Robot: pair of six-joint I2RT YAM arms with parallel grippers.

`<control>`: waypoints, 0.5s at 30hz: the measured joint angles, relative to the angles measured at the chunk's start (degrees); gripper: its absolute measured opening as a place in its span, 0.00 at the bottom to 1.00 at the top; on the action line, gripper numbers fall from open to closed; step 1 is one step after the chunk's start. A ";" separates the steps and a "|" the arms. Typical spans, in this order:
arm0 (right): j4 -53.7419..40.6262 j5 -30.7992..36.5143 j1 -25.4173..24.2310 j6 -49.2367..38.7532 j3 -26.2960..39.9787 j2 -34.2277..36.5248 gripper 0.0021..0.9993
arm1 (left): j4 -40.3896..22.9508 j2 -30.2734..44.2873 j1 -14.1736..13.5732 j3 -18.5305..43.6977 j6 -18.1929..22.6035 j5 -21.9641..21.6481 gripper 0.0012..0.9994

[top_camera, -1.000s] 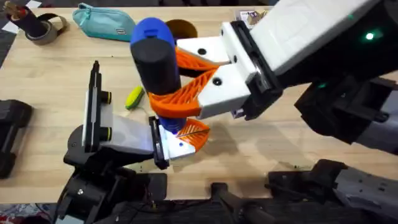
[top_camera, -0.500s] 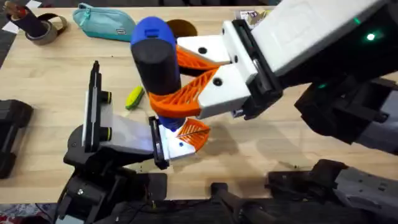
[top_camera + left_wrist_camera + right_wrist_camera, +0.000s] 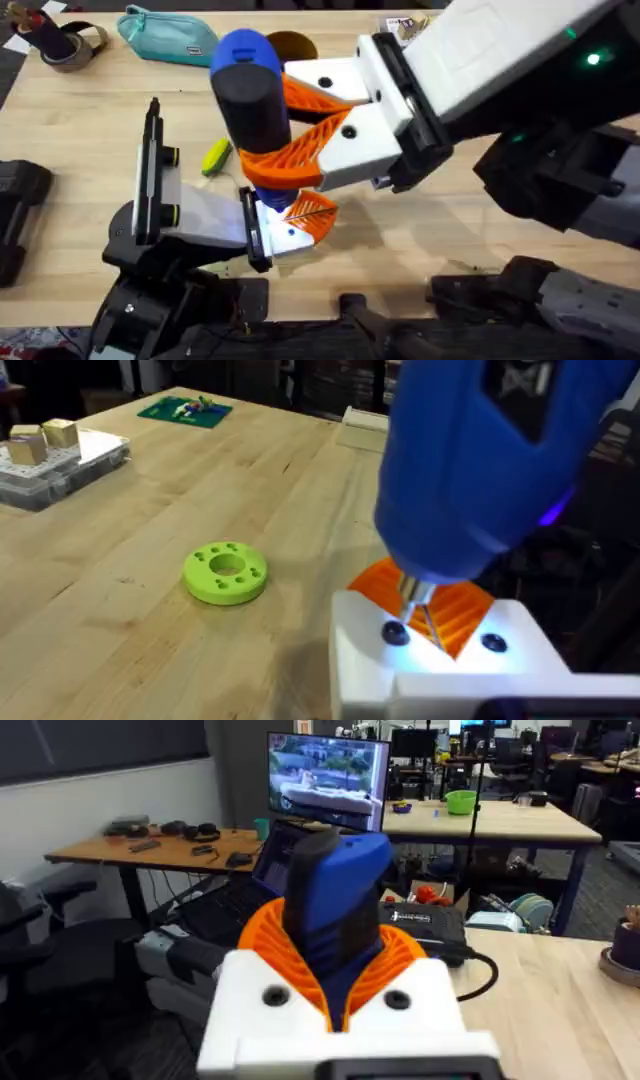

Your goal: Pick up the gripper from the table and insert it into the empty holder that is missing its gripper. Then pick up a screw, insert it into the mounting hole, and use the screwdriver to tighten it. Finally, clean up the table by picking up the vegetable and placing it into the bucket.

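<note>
Honestly, a good deal was blocked from where I stood. On the left, my left wrist was held above the table near the front edge, its tall black back plate upright and its white wedge pointing right; its far end was covered by the screwdriver [image 3: 250, 100] and by the orange pads of the gripper mounted there. Just behind the wedge lay the vegetable [image 3: 215, 157], yellow and green, flat on the wood. The bucket [image 3: 296, 45] showed merely as a brown sliver behind the driver's blue cap.

The screwdriver stood upright over the left gripper's fingers. The right gripper [image 3: 290, 130] was clamped around its black body, orange ribbed pads bowed against both sides; in the right wrist view those pads [image 3: 280, 935] wrapped the blue and black barrel [image 3: 335, 895] snugly.

In the left wrist view the driver's blue lower section [image 3: 480, 470] loomed close, its tip down at the white block of the left gripper [image 3: 440, 635], beside a dark hole, with a bluish glow there. Those orange fingers were pressed together. A green ring [image 3: 225, 572] lay on the table beyond.
</note>
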 joint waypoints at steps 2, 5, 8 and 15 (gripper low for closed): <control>-0.17 0.02 0.00 -0.03 0.00 0.00 0.04 | 0.00 -0.02 0.00 0.00 -0.02 0.00 0.01; -0.90 0.02 0.00 -0.20 0.00 0.00 0.04 | 0.00 -0.02 0.00 0.00 0.00 0.00 0.01; -0.90 0.02 0.00 -0.24 0.00 0.00 0.04 | 0.00 -0.02 0.00 0.00 0.00 0.00 0.01; -0.99 0.02 0.00 -0.99 -0.02 0.00 0.04 | 0.00 -0.02 0.00 0.00 0.00 0.00 0.01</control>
